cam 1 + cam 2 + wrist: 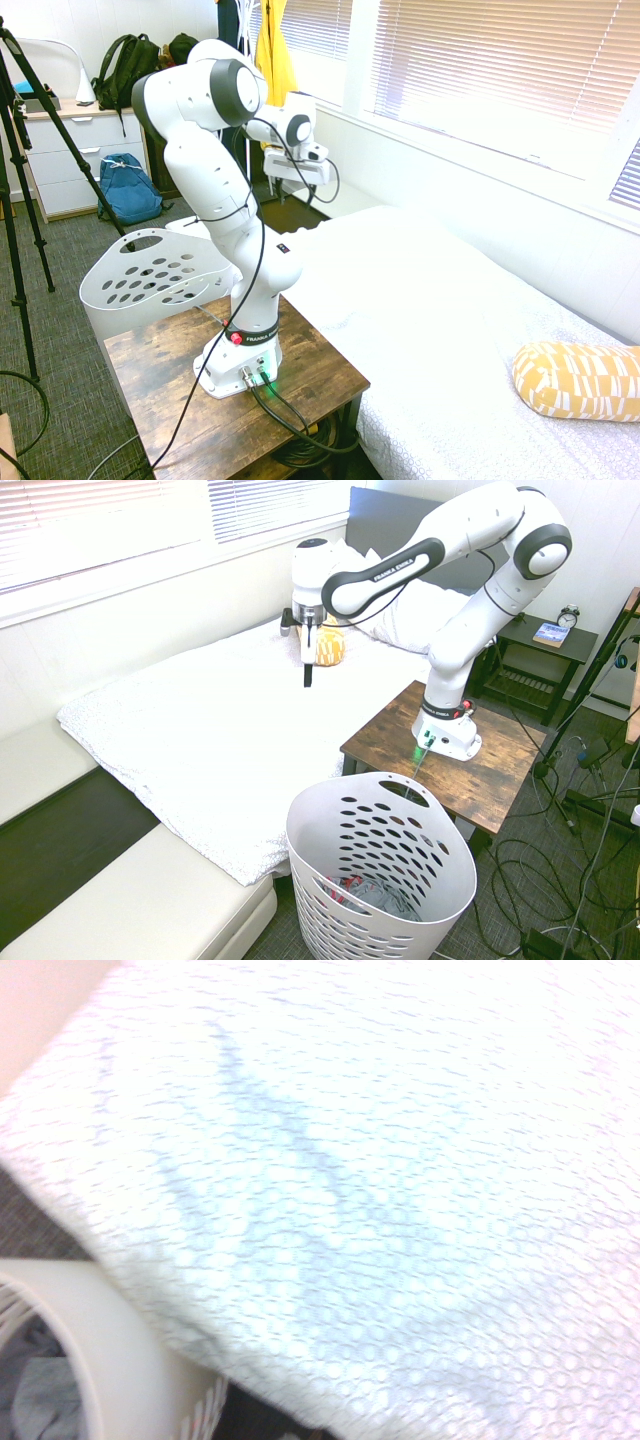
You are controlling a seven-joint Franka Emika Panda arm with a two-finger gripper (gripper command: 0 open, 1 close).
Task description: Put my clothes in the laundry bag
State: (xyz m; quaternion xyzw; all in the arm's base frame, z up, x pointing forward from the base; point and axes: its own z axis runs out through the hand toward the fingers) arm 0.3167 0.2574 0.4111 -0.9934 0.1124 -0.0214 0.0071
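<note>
The grey-blue clothes (372, 895) with red-pink edging lie crumpled at the bottom of the white laundry basket (380, 785). That basket (150, 270) stands on the floor by the bed's foot corner, next to the wooden table. In the wrist view its rim (110, 1360) shows at a corner, with grey fabric (35, 1400) inside. My gripper (307, 680) hangs high over the white bed, far from the basket. Its fingers look shut, with nothing held.
The white textured bedspread (200, 730) fills the scene's middle. A yellow patterned pillow (575, 380) lies near the headboard. The wooden table (500, 770) bears the arm. A blue backpack (128, 188) sits on the floor by a dresser, and a yellow jacket (273, 55) hangs behind.
</note>
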